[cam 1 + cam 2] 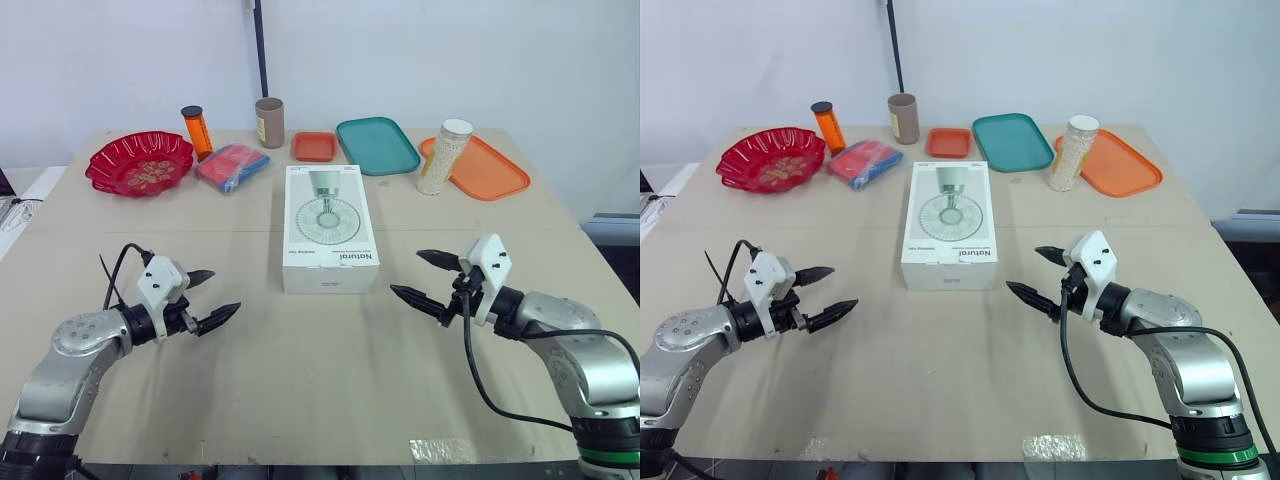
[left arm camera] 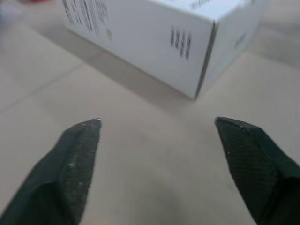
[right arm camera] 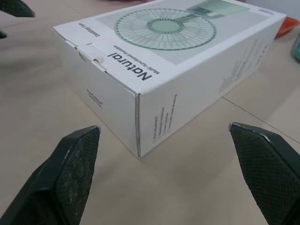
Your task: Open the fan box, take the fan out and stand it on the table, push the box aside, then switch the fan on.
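Note:
A white fan box [image 1: 329,228] printed with a fan picture lies flat and closed in the middle of the table, its end flap with the tuck tab [image 3: 92,52] facing me. My left gripper [image 1: 212,297] stands open to the box's left, level with its near end, and holds nothing. To the right of the box my right gripper [image 1: 423,277] is open too, also empty, its fingertips [image 3: 79,145] a short way from the box's near right corner. Neither gripper touches the box.
Along the table's back stand a red bowl [image 1: 139,162], an orange bottle [image 1: 197,131], a red and blue packet [image 1: 232,166], a brown cup [image 1: 269,122], a small orange tray [image 1: 315,146], a teal tray [image 1: 377,145], and a jar of white beads [image 1: 443,156] just in front of an orange tray [image 1: 488,168].

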Robot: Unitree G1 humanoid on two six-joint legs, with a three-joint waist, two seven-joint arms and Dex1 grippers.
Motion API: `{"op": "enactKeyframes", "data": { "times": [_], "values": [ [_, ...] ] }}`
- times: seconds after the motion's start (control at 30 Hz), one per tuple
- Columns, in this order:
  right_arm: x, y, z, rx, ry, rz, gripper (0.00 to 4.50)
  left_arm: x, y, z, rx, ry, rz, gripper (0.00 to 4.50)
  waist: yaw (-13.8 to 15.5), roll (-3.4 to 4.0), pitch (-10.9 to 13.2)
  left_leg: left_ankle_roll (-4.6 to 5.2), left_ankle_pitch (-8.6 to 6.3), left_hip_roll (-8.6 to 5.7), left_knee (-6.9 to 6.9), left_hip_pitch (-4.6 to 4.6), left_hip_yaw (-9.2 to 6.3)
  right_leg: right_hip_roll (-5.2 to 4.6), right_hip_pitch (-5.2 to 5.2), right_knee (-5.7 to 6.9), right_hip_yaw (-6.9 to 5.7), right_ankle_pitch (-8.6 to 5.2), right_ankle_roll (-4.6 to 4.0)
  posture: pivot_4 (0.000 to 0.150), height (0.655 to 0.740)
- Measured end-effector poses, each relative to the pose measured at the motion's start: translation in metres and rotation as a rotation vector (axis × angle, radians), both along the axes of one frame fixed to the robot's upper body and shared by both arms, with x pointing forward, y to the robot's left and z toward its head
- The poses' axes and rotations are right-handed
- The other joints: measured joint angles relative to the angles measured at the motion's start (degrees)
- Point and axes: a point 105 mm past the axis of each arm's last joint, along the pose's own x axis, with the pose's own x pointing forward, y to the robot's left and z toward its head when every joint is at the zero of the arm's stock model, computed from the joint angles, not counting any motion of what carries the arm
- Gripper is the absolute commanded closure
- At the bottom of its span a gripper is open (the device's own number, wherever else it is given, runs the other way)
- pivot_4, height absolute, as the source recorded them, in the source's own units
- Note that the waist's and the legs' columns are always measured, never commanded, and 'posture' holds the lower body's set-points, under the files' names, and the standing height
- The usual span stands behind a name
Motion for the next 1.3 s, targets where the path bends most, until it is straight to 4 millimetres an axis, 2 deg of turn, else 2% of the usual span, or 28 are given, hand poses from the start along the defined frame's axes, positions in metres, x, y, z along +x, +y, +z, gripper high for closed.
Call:
{"op": "enactKeyframes", "data": {
  "times": [0.1, 0.13, 0.2, 0.23, 0.27, 0.3, 0.37, 0.4, 0.47, 0.6, 0.63, 0.7, 0.87, 1.0, 1.1, 1.3],
  "values": [
    [-0.002, 0.007, 0.008, 0.007, -0.021, 0.023, 0.00, 0.021, -0.007, 0.039, -0.066, -0.094, -0.024, 2.32, 0.1, -0.02, 0.0, -0.02, 0.01, -0.04, 0.09, -0.04, -0.05, 0.01, 0.03, 0.01, -0.02, 0.05, 0.06, 0.150, 0.7400],
    [-0.003, 0.010, 0.013, 0.005, -0.040, 0.030, 0.00, 0.029, -0.012, 0.057, -0.091, -0.141, -0.039, 2.84, 0.1, -0.03, 0.0, -0.01, 0.01, -0.06, 0.10, -0.03, -0.01, -0.01, 0.04, 0.00, -0.01, 0.06, 0.07, 0.150, 0.7400],
    [-0.002, 0.012, 0.016, 0.006, -0.053, 0.036, 0.00, 0.031, -0.014, 0.064, -0.100, -0.162, -0.046, 2.84, 0.0, -0.03, 0.0, -0.01, 0.01, -0.06, 0.10, -0.03, 0.00, -0.02, 0.05, -0.01, -0.01, 0.06, 0.08, 0.150, 0.7400],
    [-0.002, 0.015, 0.020, 0.006, -0.068, 0.035, 0.00, 0.039, -0.020, 0.070, -0.124, -0.168, -0.063, 3.22, -0.1, -0.02, 0.0, 0.04, -0.02, -0.05, 0.08, 0.00, 0.10, -0.02, 0.02, -0.02, 0.01, 0.05, 0.08, 0.150, 0.7400],
    [-0.002, 0.015, 0.020, 0.005, -0.067, 0.032, 0.00, 0.041, -0.021, 0.069, -0.130, -0.164, -0.065, 3.22, -0.1, -0.02, 0.0, 0.03, -0.02, -0.05, 0.08, -0.01, 0.08, -0.02, 0.02, -0.02, 0.01, 0.05, 0.08, 0.150, 0.7400],
    [-0.001, 0.020, 0.022, 0.009, -0.070, 0.041, 0.00, 0.047, -0.027, 0.069, -0.143, -0.154, -0.077, 3.78, -0.1, -0.02, 0.0, 0.02, -0.02, -0.05, 0.08, -0.03, 0.07, -0.01, -0.03, -0.02, 0.01, 0.05, 0.07, 0.150, 0.7400],
    [-0.002, 0.025, 0.024, 0.012, -0.074, 0.047, 0.00, 0.051, -0.036, 0.065, -0.142, -0.133, -0.104, 4.21, -0.1, -0.03, 0.0, 0.02, -0.01, -0.04, 0.08, -0.04, 0.07, -0.01, -0.05, 0.00, 0.01, 0.05, 0.07, 0.150, 0.7400],
    [-0.002, 0.036, 0.027, 0.010, -0.083, 0.075, 0.00, 0.059, -0.048, 0.062, -0.130, -0.115, -0.132, 4.43, 0.0, -0.03, 0.0, -0.03, 0.02, -0.06, 0.11, -0.07, 0.04, -0.01, -0.06, 0.01, 0.01, 0.08, 0.07, 0.150, 0.7400],
    [-0.004, 0.049, 0.032, 0.003, -0.102, 0.113, 0.00, 0.062, -0.064, 0.058, -0.093, -0.109, -0.181, 4.43, 0.0, -0.03, 0.0, -0.04, 0.03, -0.07, 0.12, -0.07, 0.03, 0.00, -0.05, 0.01, 0.01, 0.09, 0.08, 0.150, 0.7400],
    [-0.005, 0.062, 0.034, -0.005, -0.115, 0.137, 0.00, 0.064, -0.076, 0.051, -0.029, -0.141, -0.212, 4.43, -0.1, -0.04, 0.0, -0.03, 0.02, -0.06, 0.11, -0.07, 0.05, 0.00, -0.08, 0.00, 0.02, 0.08, 0.08, 0.150, 0.7400],
    [-0.002, 0.077, 0.037, 0.003, -0.134, 0.152, 0.00, 0.066, -0.088, 0.038, 0.030, -0.152, -0.229, 4.43, -0.1, -0.04, 0.0, -0.07, 0.04, -0.06, 0.11, -0.16, 0.02, 0.00, -0.18, 0.03, 0.03, 0.09, 0.07, 0.150, 0.7400],
    [0.002, 0.085, 0.033, -0.054, -0.156, 0.144, 0.00, 0.067, -0.091, 0.031, 0.057, -0.147, -0.229, 4.43, -0.1, -0.04, 0.0, -0.08, 0.05, -0.08, 0.20, -0.34, -0.03, 0.00, -0.33, 0.09, 0.02, 0.09, 0.07, 0.150, 0.7400],
    [0.019, 0.085, 0.022, -0.187, -0.168, 0.080, 0.00, 0.075, -0.081, 0.021, 0.086, -0.136, -0.189, 4.43, -0.1, -0.04, 0.0, -0.08, 0.05, -0.11, 0.26, -0.40, -0.05, -0.02, -0.36, 0.11, -0.01, 0.09, 0.07, 0.150, 0.7400],
    [0.025, 0.089, 0.023, -0.213, -0.183, 0.072, 0.00, 0.076, -0.081, 0.021, 0.101, -0.148, -0.187, 4.43, -0.1, -0.04, -0.1, -0.08, 0.05, -0.11, 0.28, -0.40, -0.09, -0.02, -0.35, 0.13, -0.02, 0.09, 0.08, 0.150, 0.7400],
    [0.037, 0.084, 0.019, -0.226, -0.177, 0.029, 0.00, 0.074, -0.083, 0.019, 0.093, -0.157, -0.184, 4.43, -0.1, -0.04, -0.1, -0.08, 0.05, -0.12, 0.30, -0.40, -0.09, -0.03, -0.34, 0.15, -0.02, 0.09, 0.08, 0.150, 0.7400],
    [0.040, 0.083, 0.019, -0.242, -0.187, 0.038, 0.00, 0.072, -0.085, 0.017, 0.087, -0.160, -0.175, 4.43, 0.0, -0.05, -0.1, -0.06, 0.04, -0.16, 0.37, -0.40, -0.12, -0.05, -0.31, 0.20, -0.03, 0.09, 0.08, 0.150, 0.7400]
  ]
}}
